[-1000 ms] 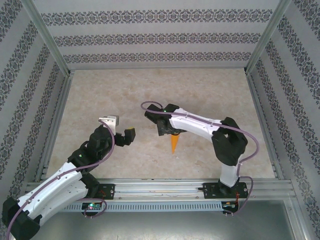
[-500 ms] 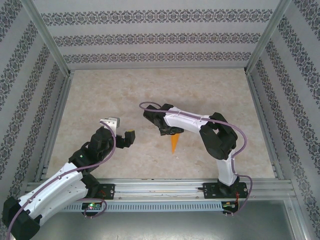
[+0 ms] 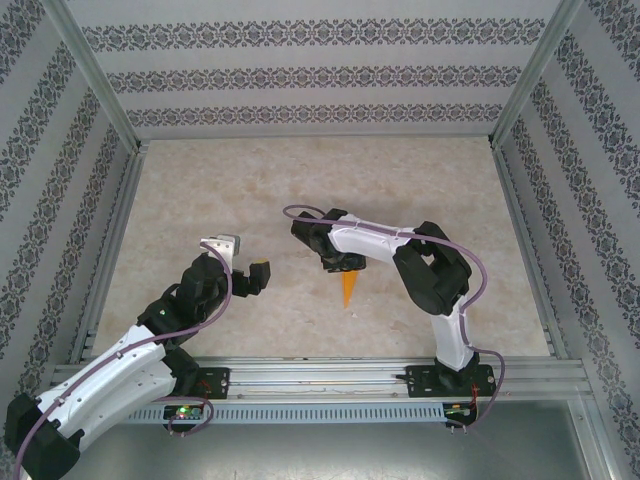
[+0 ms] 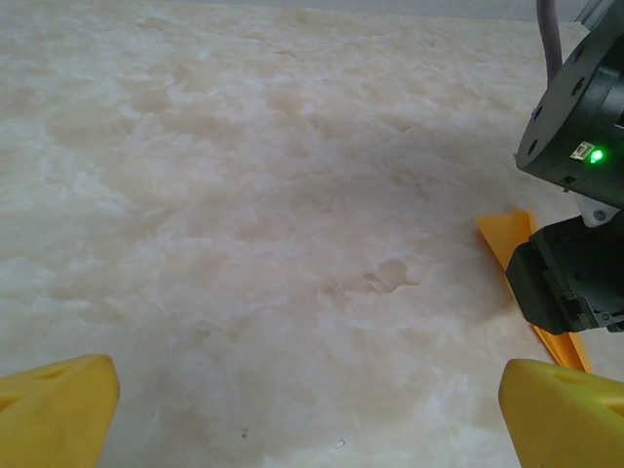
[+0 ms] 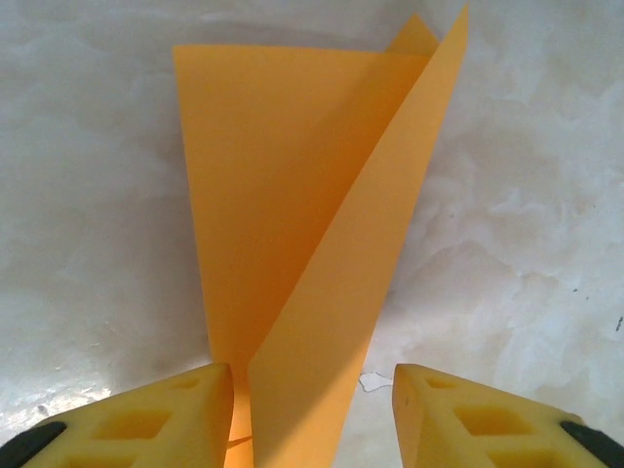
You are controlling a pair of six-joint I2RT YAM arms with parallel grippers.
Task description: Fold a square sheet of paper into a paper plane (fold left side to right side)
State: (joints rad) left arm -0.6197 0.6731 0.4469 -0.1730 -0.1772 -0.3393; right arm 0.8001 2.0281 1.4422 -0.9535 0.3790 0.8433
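The orange paper (image 5: pixel 292 195) is folded into a long narrow shape lying on the table, with one flap standing up off the layer beneath. My right gripper (image 5: pixel 312 421) is open and straddles the narrow end: the left fingertip (image 5: pixel 156 419) is close to the paper's edge and the right fingertip stands clear of it. From above, the right gripper (image 3: pixel 342 268) points down over the paper (image 3: pixel 348 290). My left gripper (image 3: pixel 256 274) hovers to the left, apart from the paper. It is wide open (image 4: pixel 312 419) with bare table between its fingertips. The paper's edge (image 4: pixel 509 239) shows beside the right gripper's black body.
The beige marbled tabletop (image 3: pixel 230 190) is bordered by metal rails and patterned walls. The right arm's elbow (image 3: pixel 432 272) is bent close behind its gripper. Open table lies to the back and on both sides.
The right arm's elbow has drawn in toward the left while its gripper stayed over the paper. The left arm and the paper have not moved.
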